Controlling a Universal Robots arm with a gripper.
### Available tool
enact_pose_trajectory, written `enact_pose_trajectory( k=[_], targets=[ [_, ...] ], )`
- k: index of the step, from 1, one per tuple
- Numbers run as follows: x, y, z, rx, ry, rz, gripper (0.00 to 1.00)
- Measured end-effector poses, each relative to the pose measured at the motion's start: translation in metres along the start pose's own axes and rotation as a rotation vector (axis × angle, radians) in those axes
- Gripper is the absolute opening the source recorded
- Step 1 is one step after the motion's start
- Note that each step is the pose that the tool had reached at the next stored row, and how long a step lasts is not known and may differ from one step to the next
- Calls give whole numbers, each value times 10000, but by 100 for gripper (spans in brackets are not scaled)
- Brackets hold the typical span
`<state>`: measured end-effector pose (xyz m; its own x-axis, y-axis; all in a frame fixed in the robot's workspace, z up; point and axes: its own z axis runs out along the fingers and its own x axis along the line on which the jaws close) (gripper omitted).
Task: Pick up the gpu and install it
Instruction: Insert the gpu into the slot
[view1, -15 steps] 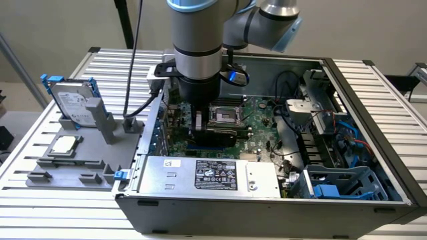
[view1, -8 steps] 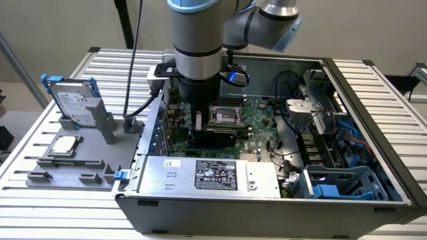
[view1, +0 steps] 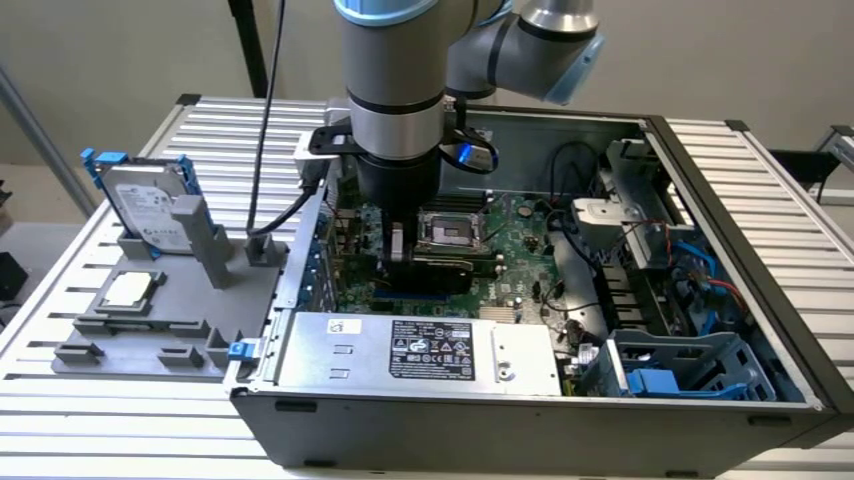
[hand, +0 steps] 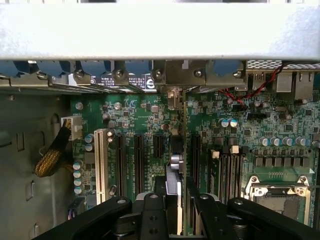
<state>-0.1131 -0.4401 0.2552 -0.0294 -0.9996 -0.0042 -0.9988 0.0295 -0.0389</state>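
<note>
Reaching down into the open computer case (view1: 747, 300), the gripper (view1: 407, 250) is seen low over the motherboard (view1: 514, 225), just beside the CPU socket (view1: 451, 230). The gpu (hand: 184, 150) is held edge-on between the black fingers (hand: 202, 210), which are closed on it; it stands upright over the expansion slots (hand: 137, 160), its thin green edge running toward the case's rear wall, where a metal bracket (hand: 175, 97) is seen. A white slot (hand: 101, 160) and a yellow-sleeved cable (hand: 52, 155) lie to one side. The power supply (view1: 414, 350) is set along the case's near edge. On the worktop (view1: 54, 390), a grey fixture tray (view1: 147, 330) carries a hard drive (view1: 144, 205) with blue rails and a square CPU chip (view1: 128, 290).
</note>
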Motion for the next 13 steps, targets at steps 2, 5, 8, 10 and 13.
enact_pose_trajectory(
  k=[2, 5, 8, 10, 13],
  targets=[
    [0, 1, 2, -2, 2, 1, 27],
    [0, 1, 15, -15, 1, 2, 27],
    [0, 2, 35, -28, 0, 1, 27],
    [2, 3, 47, -43, 6, 1, 27],
    [3, 4, 71, -63, 3, 2, 27]
  ],
)
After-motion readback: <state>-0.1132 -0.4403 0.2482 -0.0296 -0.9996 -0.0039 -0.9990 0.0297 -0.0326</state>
